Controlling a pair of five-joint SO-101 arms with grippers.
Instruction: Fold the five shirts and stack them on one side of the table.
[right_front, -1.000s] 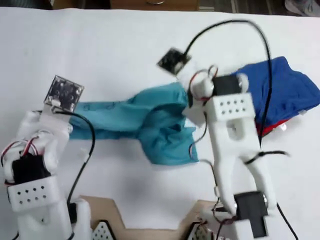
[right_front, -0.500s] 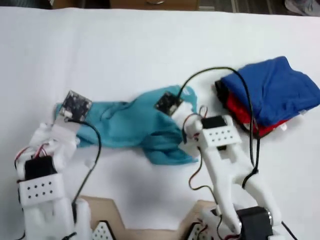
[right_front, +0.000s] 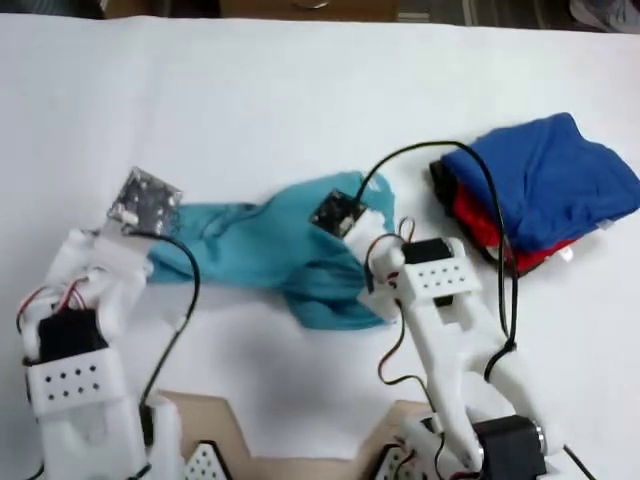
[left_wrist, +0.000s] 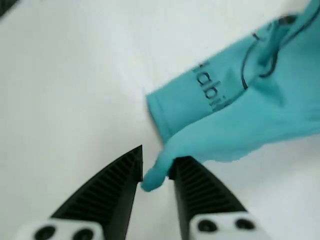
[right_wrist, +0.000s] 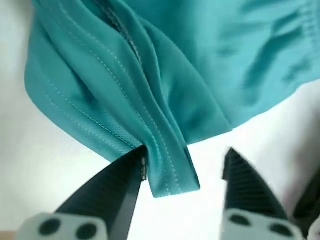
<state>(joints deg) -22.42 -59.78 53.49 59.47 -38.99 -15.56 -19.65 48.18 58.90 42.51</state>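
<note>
A teal shirt (right_front: 270, 250) lies crumpled and stretched sideways across the middle of the table. My left gripper (left_wrist: 156, 170) is shut on a small corner of the teal shirt (left_wrist: 235, 115) at its left end. At the shirt's right end, my right gripper (right_wrist: 182, 175) stands open, and a folded hem of the teal shirt (right_wrist: 165, 170) hangs between its fingers (right_wrist: 120, 187), close against one of them. In the high view the left arm (right_front: 90, 300) and the right arm (right_front: 440, 290) sit at the two ends of the shirt.
A stack of folded shirts (right_front: 545, 180), blue on top with red and black under it, lies at the right side of the white table (right_front: 250, 100). Black cables loop over the right arm. Cardboard bases sit at the near edge.
The right arm pulled back from beside the stack toward the near edge and to the left. The teal shirt stayed nearly where it was. The left arm shifted only slightly.
</note>
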